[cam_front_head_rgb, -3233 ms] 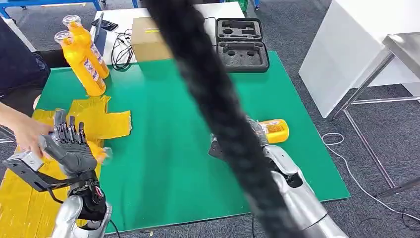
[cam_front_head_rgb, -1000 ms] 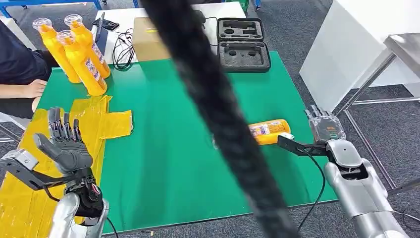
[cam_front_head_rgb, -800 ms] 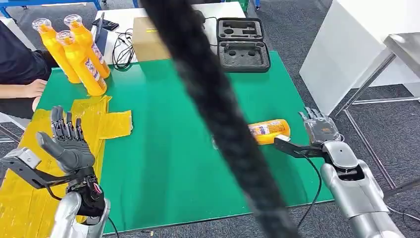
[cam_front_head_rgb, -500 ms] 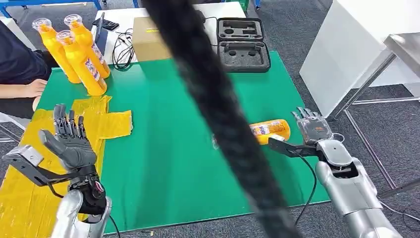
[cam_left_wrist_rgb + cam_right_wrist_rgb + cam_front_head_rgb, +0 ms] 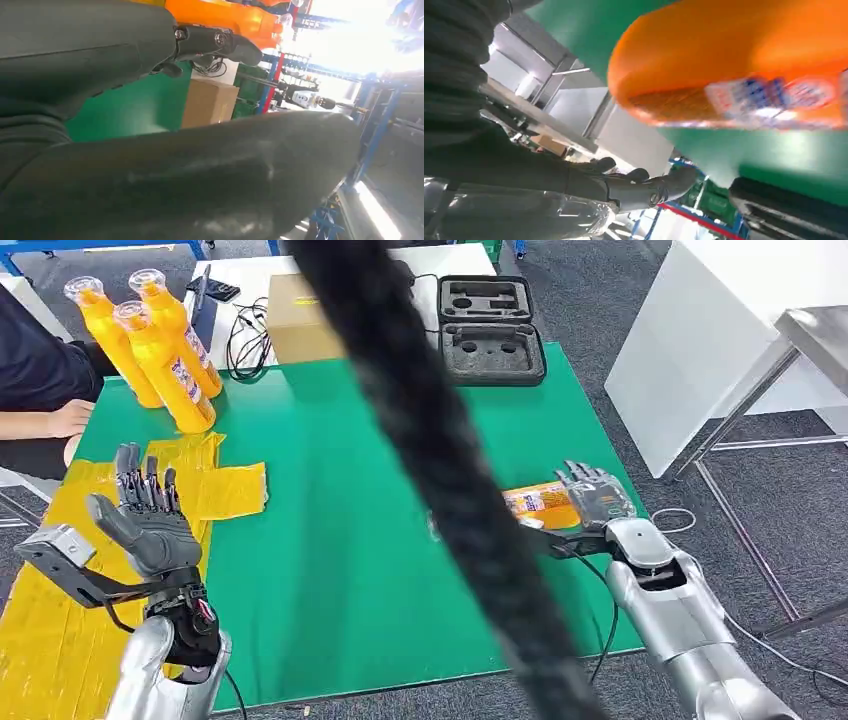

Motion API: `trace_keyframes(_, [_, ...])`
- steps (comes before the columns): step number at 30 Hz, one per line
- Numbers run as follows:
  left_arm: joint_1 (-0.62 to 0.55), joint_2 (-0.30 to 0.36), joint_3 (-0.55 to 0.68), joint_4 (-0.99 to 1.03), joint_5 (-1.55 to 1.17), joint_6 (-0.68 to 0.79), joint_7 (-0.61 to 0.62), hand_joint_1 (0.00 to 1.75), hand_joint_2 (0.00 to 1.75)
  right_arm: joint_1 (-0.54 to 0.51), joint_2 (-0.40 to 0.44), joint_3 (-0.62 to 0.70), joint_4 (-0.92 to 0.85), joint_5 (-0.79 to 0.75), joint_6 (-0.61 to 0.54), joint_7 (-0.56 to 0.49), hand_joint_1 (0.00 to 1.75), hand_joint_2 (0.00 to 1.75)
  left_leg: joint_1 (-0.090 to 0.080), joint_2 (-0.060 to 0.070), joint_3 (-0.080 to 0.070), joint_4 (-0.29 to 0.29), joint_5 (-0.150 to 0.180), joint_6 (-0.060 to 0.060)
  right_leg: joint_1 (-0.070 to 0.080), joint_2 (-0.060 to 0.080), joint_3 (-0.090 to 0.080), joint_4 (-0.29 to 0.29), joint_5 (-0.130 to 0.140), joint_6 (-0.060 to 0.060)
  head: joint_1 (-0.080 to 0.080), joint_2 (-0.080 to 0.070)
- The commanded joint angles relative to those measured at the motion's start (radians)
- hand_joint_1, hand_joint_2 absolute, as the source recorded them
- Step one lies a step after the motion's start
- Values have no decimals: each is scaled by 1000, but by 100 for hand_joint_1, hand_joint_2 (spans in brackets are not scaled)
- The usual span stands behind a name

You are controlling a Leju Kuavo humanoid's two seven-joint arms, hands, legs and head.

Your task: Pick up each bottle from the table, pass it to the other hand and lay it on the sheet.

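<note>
Near left, the left hand [image 5: 148, 525] hangs spread and empty above the yellow sheet [image 5: 60, 640]. Near right, the right hand [image 5: 592, 495], fingers apart, reaches over one lying bottle [image 5: 540, 505]; the right wrist view shows its label. Three bottles [image 5: 160, 365] stand far left.

bottle labels [image 5: 537, 502] blurred (nothing legible), no signs

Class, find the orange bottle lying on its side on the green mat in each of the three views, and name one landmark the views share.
Head view: lying bottle right of centre, just beside the right robot hand.
Left wrist view: I cannot pick it out.
Right wrist view: lying bottle large and close, across the upper right.
Shared landmark: green mat.
</note>
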Motion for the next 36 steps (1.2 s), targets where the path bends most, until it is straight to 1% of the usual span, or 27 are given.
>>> trace_keyframes(1, [-53,-2,-13,52,4,7,3,0,0,-110,56,79,198,1,-2,-19,0,175,2,3,5,1,-3,-4,2,1,6,0,-2,-1,0,0])
trace_keyframes(2, [-53,-2,-13,52,4,7,3,0,0,-110,56,79,198,1,-2,-19,0,175,2,3,4,1,-2,-4,2,1,4,-1,-1,-1,0,0])
trace_keyframes(3, [-56,-2,-14,52,2,7,3,0,0,-132,61,90,238,-1,-11,-27,0,175,1,2,2,0,-1,-3,1,0,3,-1,0,0,0,0])
trace_keyframes(4, [-66,-1,-17,63,3,5,3,0,0,-146,66,94,253,-1,-7,-27,0,175,2,3,5,1,-2,-4,2,0,5,0,-1,-1,0,0])
trace_keyframes(5, [-71,-1,-19,67,5,5,3,0,0,-156,69,95,266,-5,-5,-30,0,175,1,2,2,0,-1,-3,1,0,2,0,0,0,0,0])
trace_keyframes(11, [-75,1,-23,71,5,10,3,0,0,-159,80,99,309,-16,-16,-40,0,175,2,2,5,0,-2,-4,2,0,5,0,-2,-1,0,0])
trace_keyframes(13, [-74,2,-23,70,7,8,3,0,0,-168,82,105,337,-20,-19,-43,0,175,1,1,3,0,-1,-2,1,0,3,-1,-1,0,0,0])
trace_keyframes(17, [-82,2,-27,80,12,6,3,0,0,-188,88,107,398,-35,-17,-48,0,175,1,2,4,0,-2,-3,1,0,4,0,-1,-1,0,0])
trace_keyframes(21, [-82,2,-27,80,12,6,3,0,0,-188,88,107,398,-35,-17,-48,0,175,1,0,3,0,-1,-3,1,-1,4,-1,-1,-1,0,0])
trace_keyframes(23, [-82,2,-27,80,12,6,3,0,0,-188,88,107,398,-35,-17,-48,0,175,3,2,7,2,-3,-5,3,-1,7,0,-3,-1,0,0])
trace_keyframes(24, [-82,2,-27,80,12,6,3,0,0,-188,88,107,398,-35,-17,-48,0,175,1,0,3,0,-1,-3,1,-1,4,0,-1,0,0,0])
trace_keyframes(31, [-82,2,-27,80,12,6,3,0,0,-188,88,107,398,-35,-17,-48,0,175,1,0,3,0,0,-2,1,-1,4,-1,-1,0,0,0])
trace_keyframes(32, [-82,2,-27,80,12,6,3,0,0,-188,88,107,398,-35,-17,-48,0,175,2,1,5,1,-2,-4,2,-1,6,0,-2,-1,0,0])
trace_keyframes(33, [-82,2,-27,80,12,6,3,0,0,-188,88,107,398,-35,-17,-48,0,175,1,0,4,0,-1,-3,1,-1,4,-1,-1,0,0,0])
trace_keyframes(34, [-84,2,-29,84,12,5,3,0,0,-189,88,109,405,-35,-17,-50,0,175,2,1,6,1,-2,-4,2,-1,6,0,-2,-1,0,0])
trace_keyframes(36, [-89,4,-33,93,16,6,3,0,0,-207,95,110,452,-37,-7,-38,0,175,1,0,4,0,-1,-3,1,-2,5,-1,-1,-1,0,0])
